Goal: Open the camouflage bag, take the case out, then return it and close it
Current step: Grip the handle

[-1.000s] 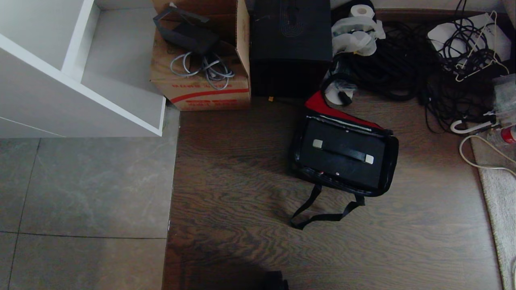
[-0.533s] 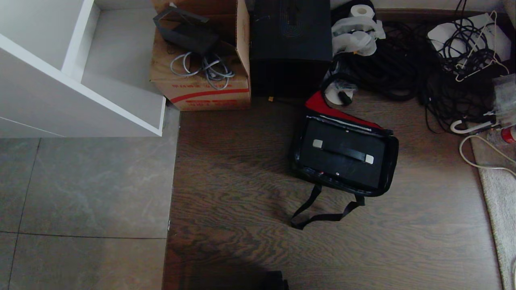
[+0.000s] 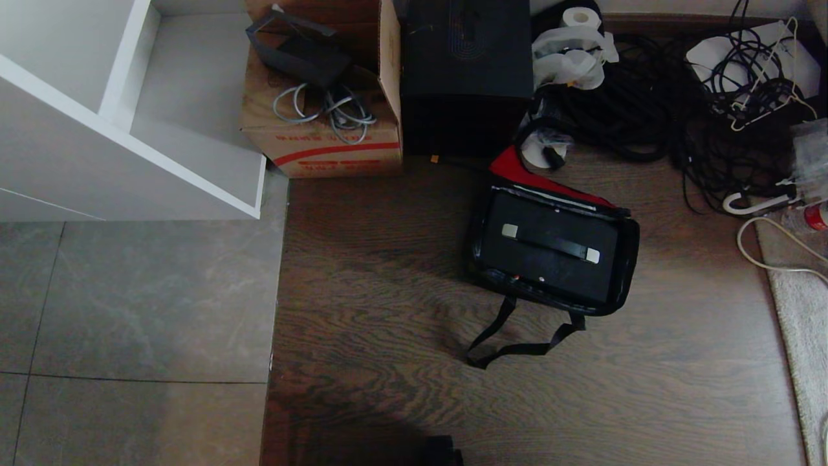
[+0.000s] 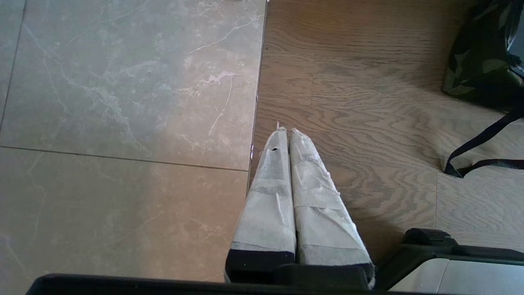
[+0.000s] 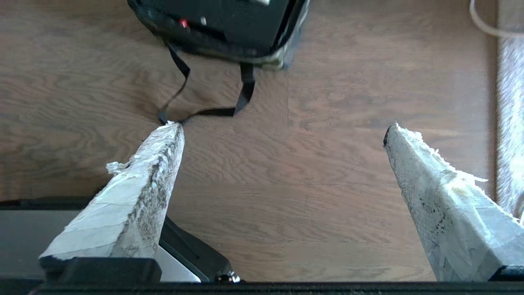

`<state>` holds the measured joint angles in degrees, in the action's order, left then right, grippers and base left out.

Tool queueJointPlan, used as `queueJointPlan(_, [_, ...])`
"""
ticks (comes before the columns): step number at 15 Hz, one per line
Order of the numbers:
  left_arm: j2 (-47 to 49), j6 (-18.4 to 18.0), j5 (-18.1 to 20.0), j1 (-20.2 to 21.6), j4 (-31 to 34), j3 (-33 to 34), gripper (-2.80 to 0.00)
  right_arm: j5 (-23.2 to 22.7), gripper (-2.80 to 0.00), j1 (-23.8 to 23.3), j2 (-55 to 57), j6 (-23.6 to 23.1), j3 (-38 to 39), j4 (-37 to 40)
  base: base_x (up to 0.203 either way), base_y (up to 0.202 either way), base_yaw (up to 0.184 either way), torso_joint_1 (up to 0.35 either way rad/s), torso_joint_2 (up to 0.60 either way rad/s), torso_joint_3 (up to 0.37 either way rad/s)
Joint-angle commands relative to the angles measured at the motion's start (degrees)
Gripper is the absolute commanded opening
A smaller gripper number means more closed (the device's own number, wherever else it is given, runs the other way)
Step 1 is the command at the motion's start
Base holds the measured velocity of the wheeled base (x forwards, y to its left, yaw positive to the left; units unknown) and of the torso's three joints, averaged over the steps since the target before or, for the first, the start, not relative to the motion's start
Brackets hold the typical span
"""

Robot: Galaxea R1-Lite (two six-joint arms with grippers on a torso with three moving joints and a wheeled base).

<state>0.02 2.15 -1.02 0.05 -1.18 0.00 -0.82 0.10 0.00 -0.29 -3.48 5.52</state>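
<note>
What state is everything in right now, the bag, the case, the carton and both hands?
Bag: open, red lid panel folded back, strap loose on the floor.
Case: inside the bag, handle on top, untouched.
Carton: flaps open, cables inside.
Left hand: shut, empty, above the floor away from the bag.
Right hand: open wide, empty, short of the bag, nearest its strap.

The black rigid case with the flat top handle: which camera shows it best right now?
The head view: the black rigid case lies fully visible inside the open camouflage bag, handle up. The right wrist view catches only its near side with the red spot. The left wrist view shows just a bag corner.
</note>
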Motion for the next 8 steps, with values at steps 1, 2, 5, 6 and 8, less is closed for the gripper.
queueJointPlan(1, [-0.02,-0.02,-0.03,0.04,-0.05,0.53,-2.80,-0.11,0.00,-0.01,0.61,-0.03,-7.41,8.01,0.000,0.000,0.000,0.000,0.00,0.000])
queueJointPlan(2, [-0.02,-0.03,-0.03,0.04,-0.05,0.53,-2.80,-0.25,0.00,0.01,1.46,0.10,-12.94,16.71,0.000,0.000,0.000,0.000,0.00,0.000])
queueJointPlan(5, [-0.02,0.05,-0.03,0.02,-0.05,0.53,-2.80,-1.83,0.00,0.04,12.66,3.36,-22.47,27.68,0.000,0.000,0.000,0.000,0.00,0.000])
queueJointPlan(6, [-0.02,0.05,-0.03,-0.01,-0.05,0.53,-2.80,-2.29,0.00,0.14,18.45,4.76,-24.03,27.03,0.000,0.000,0.000,0.000,0.00,0.000])
queueJointPlan(8, [-0.02,-0.04,-0.03,0.04,-0.05,0.53,-2.80,-3.31,0.00,0.29,30.82,7.92,-26.89,23.86,0.000,0.000,0.000,0.000,0.00,0.000])
